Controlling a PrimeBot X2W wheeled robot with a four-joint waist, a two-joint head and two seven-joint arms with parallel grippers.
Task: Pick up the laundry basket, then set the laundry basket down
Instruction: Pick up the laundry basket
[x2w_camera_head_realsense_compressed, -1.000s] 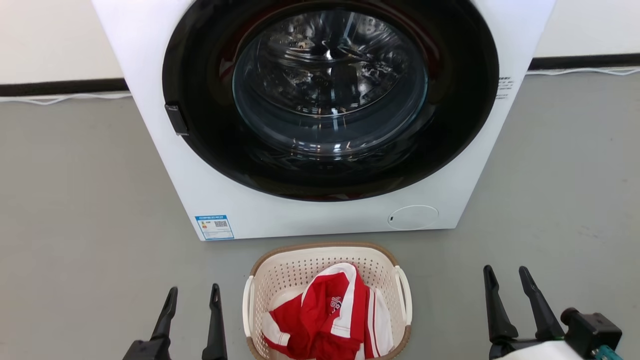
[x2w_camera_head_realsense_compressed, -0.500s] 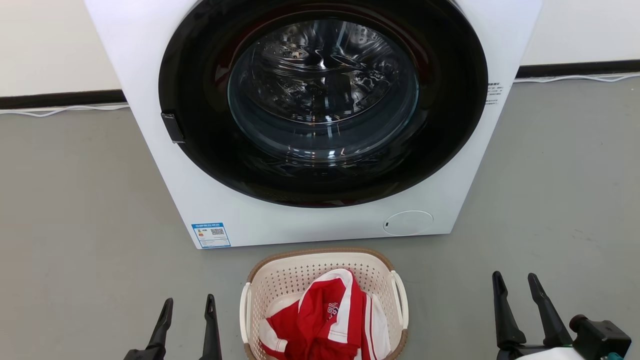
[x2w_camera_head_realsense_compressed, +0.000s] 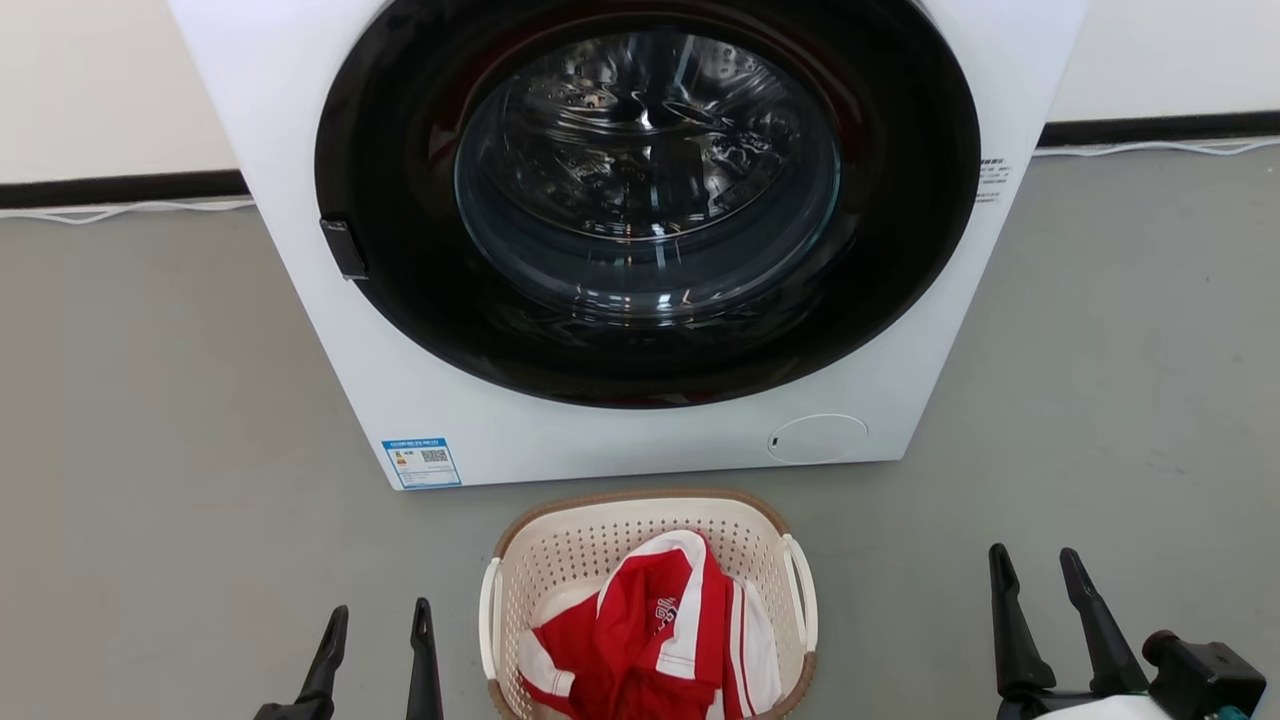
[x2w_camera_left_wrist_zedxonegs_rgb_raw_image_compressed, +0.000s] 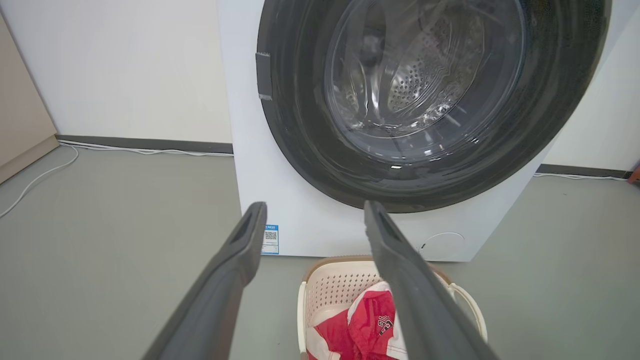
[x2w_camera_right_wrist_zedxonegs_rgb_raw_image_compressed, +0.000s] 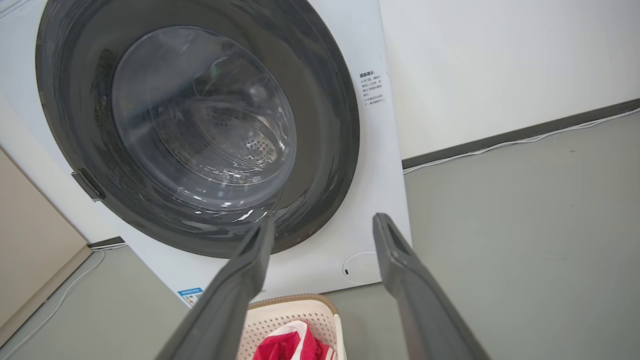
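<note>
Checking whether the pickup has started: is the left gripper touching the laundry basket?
Apart. The head view shows a strip of bare grey floor between the left gripper and the laundry basket, clear of its white handle.

Bright, even light — glare streaks the door glass, shadows soft.

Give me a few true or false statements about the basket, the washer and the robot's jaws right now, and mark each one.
The laundry basket sits on the floor before the washing machine. True.
The laundry basket is empty. False: a red and white garment lies in it.
The washing machine stands open. False: its round glass door is shut.
Both sets of jaws stand open, holding nothing. True.
The right jaws touch the laundry basket. False: they stand apart, to its right.
</note>
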